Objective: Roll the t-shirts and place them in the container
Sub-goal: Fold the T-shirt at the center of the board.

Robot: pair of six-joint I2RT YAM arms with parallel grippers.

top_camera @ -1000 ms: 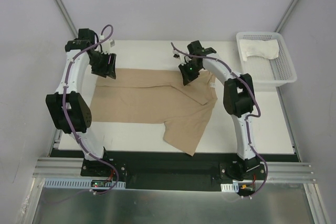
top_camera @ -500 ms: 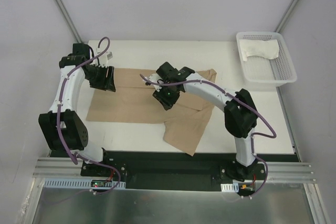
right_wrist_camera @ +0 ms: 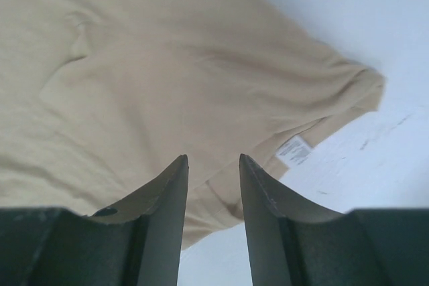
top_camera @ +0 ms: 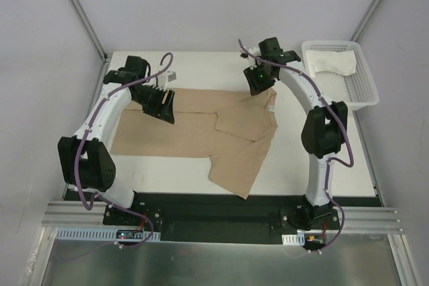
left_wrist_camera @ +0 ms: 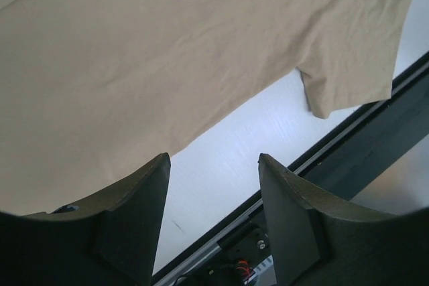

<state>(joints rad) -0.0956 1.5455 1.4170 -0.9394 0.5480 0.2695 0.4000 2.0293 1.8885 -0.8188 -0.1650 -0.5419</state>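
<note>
At the middle of the table, the tan t-shirt lies skewed, one flap reaching toward the near edge. The white t-shirt waits in the basket. The left gripper hovers over the far-left part, jaws spread, empty. The right gripper is over the collar corner by the label, spread and empty too. Rolling on that crooked fold risks a lopsided roll, and the flap could slip off the front. There's bare table to the right, but the basket crowds the right arm.
</note>
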